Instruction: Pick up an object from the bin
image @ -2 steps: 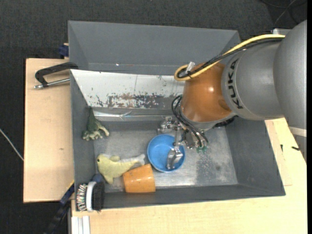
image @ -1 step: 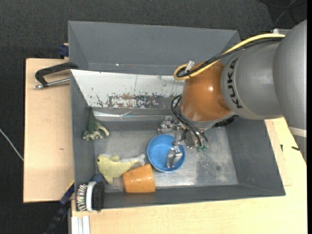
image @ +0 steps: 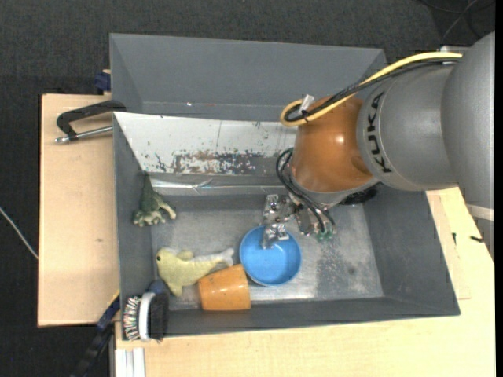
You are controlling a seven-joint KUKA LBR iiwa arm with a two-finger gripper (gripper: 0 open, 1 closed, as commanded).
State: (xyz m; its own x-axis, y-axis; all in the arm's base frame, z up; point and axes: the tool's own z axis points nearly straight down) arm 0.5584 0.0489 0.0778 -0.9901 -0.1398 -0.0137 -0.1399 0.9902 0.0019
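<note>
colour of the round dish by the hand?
Blue. The dish lies next to the hand, clearest in the camera view.

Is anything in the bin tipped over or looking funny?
Yes. The orange cup lies tipped on its side by the bin's lower wall, beside the yellow toy. A brush sticks up at the lower left corner.

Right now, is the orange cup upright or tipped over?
Tipped: the orange cup lies on its side, its tapered flank showing.
</note>
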